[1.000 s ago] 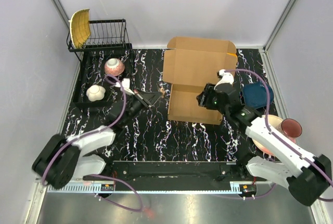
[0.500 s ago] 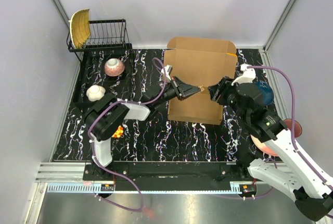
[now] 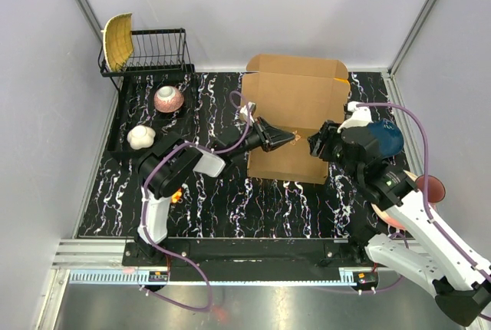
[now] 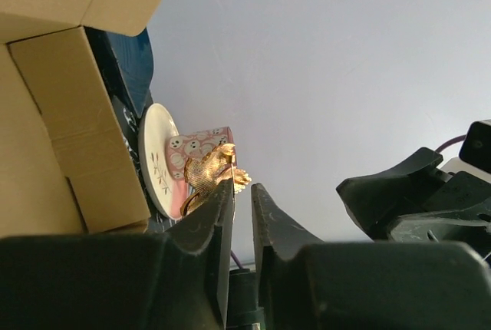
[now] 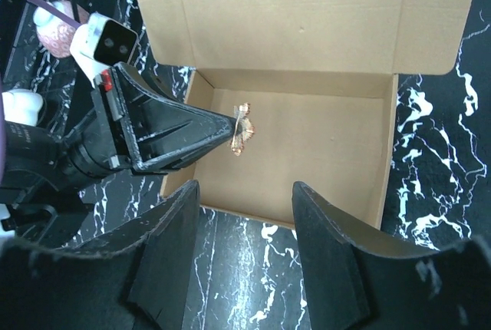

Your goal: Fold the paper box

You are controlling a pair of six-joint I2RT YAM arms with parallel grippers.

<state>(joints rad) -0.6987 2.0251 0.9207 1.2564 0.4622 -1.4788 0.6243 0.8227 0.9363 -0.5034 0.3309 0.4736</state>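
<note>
Right gripper hangs above the right side of the box, fingers wide apart and empty. The box sits open at the far middle of the table, lid flap toward the back; left gripper reaches over its left wall, fingers a slit apart, a gold scrap at their tips; whether they pinch it cannot be told.

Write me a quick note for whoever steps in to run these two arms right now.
Left end effector: jaws a slit apart, a small gold scrap at the tips, above the paper box floor; unclear whether it is gripped.
Right end effector: open, empty, over the box's right side.
Box: walls up, lid flap open on the far side.
Done: tray formed.
Left: probably passing the gold scrap to the right gripper, then folding the lid shut.
</note>
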